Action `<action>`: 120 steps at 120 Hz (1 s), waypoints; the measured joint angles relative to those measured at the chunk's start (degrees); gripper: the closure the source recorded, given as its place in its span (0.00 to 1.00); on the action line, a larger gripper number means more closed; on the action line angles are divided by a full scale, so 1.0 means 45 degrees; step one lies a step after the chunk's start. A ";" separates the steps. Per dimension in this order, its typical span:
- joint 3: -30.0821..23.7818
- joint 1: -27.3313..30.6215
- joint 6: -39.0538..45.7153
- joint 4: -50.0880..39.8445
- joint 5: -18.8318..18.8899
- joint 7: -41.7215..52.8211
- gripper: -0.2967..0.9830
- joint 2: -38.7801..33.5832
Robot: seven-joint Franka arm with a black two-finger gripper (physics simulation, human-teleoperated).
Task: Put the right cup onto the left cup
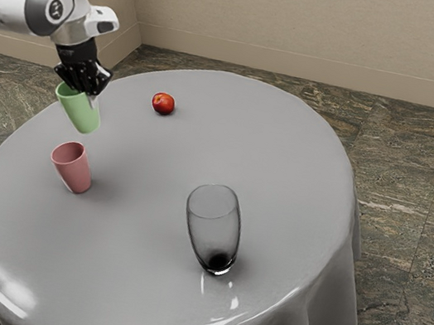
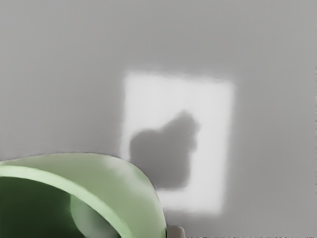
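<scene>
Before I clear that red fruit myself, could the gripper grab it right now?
Probably not: the gripper seems shut on the green cup, so it would likely need to release that before grabbing the fruit.

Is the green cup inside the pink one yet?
No, a gap shows between the green cup and the pink cup.

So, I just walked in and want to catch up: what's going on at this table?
My gripper has the green cup near its rim, and seems to hold it off the table. The pink cup stands on the table, with nothing stacked in it. A clear glass and a red fruit also sit there. The two cups are to be stacked, which has not happened yet.
</scene>
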 joint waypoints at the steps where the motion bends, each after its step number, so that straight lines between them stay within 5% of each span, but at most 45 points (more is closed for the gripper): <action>1: -0.0001 0.0000 0.0013 -0.0038 0.0000 -0.0003 0.85 -0.0032; 120: -0.0299 0.0864 0.0826 -0.2117 0.0546 -0.0421 0.84 -0.1557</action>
